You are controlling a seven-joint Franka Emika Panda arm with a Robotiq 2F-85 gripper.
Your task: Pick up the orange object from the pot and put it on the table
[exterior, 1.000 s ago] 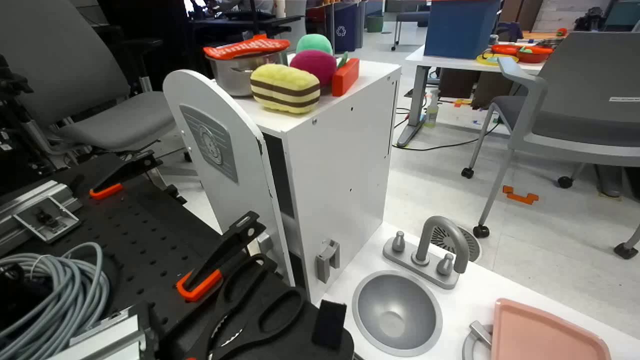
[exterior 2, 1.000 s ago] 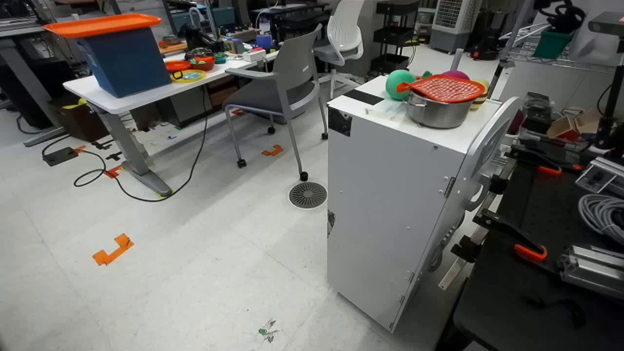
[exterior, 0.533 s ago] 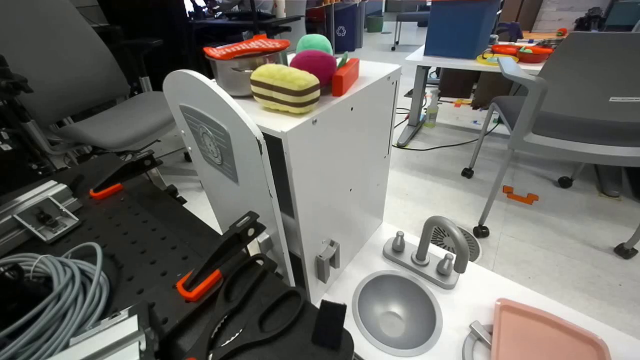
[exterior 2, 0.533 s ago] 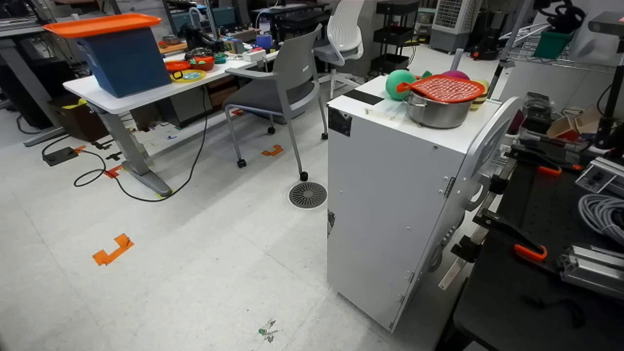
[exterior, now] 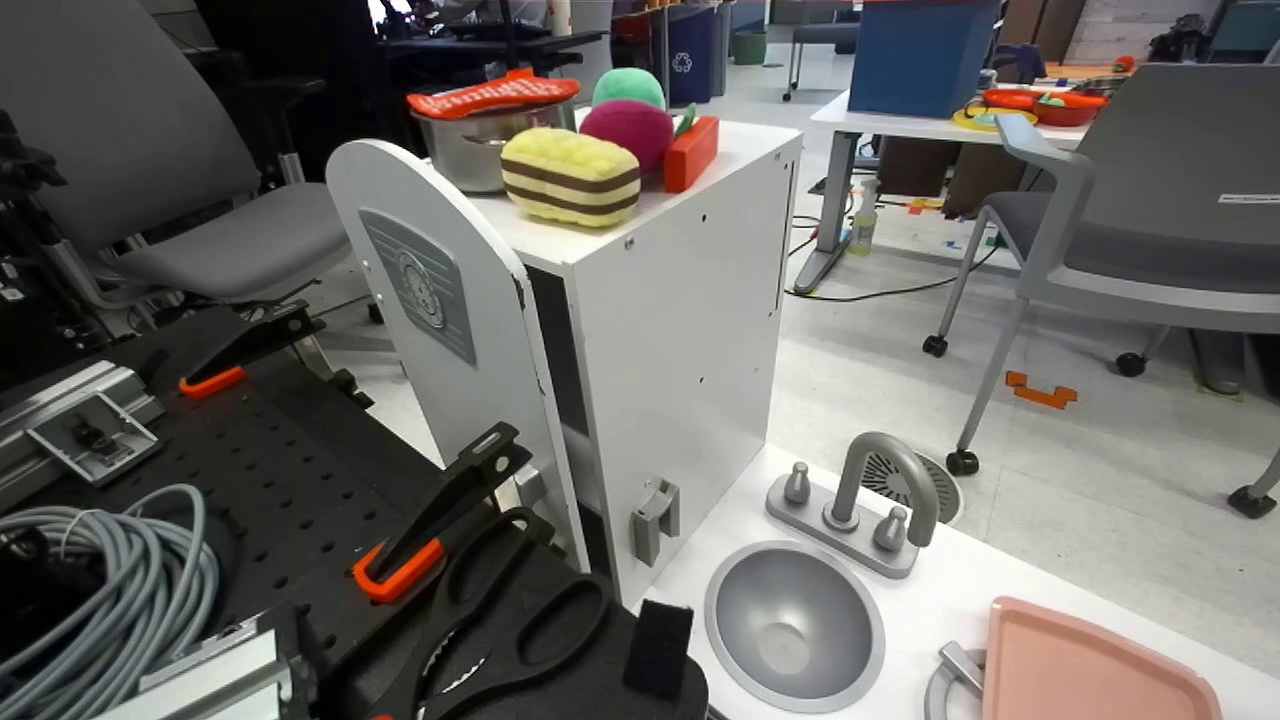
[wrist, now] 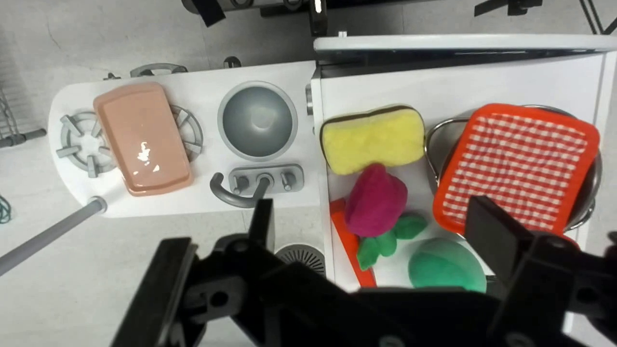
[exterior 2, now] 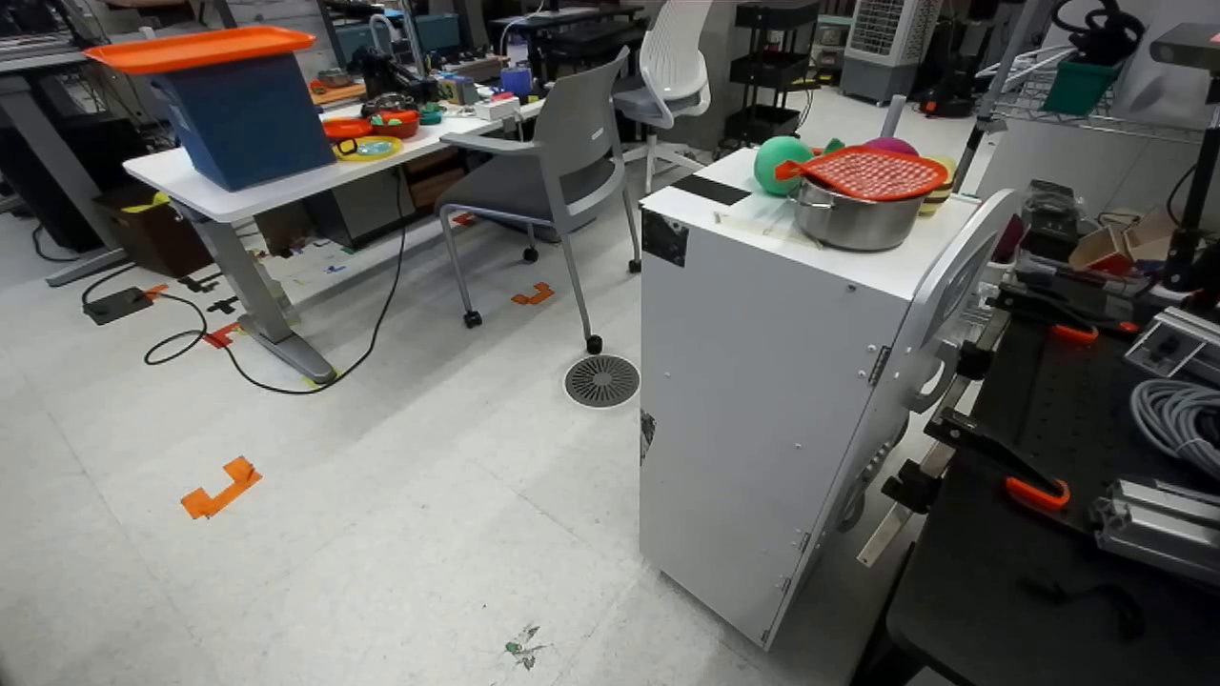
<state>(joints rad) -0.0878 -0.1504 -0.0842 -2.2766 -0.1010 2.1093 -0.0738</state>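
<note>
The orange object (wrist: 520, 166), a flattish checked piece with a plain border, lies across the top of the pot (exterior 2: 853, 227) and hides most of its mouth. The pot stands on the white surface (wrist: 458, 86), close to the edge opposite the sink.

Toys crowd the rest. The layered block (wrist: 373, 140) sits along the sink-side edge, towards the corner by the upright panel (exterior: 490, 390), its inner end just beside a pot handle (whether the two touch, I cannot tell). A magenta plush (wrist: 376, 200) with green leaves overlaps the block's side in the wrist view and partly hides a red-orange bar (exterior: 692, 154) lying near the sink-side edge. The green ball (wrist: 446, 265) is just beside the pot, on the side away from the panel. The panel rises above its own edge of the surface; beyond it is the black bench (exterior: 275, 475).

Past the sink-side edge, lower down, are the sink bowl (wrist: 258, 123) and a pink tray (wrist: 140, 115).

The gripper (wrist: 376, 221) stands wide, its fingers well apart, one covering part of the orange object from sight.
</note>
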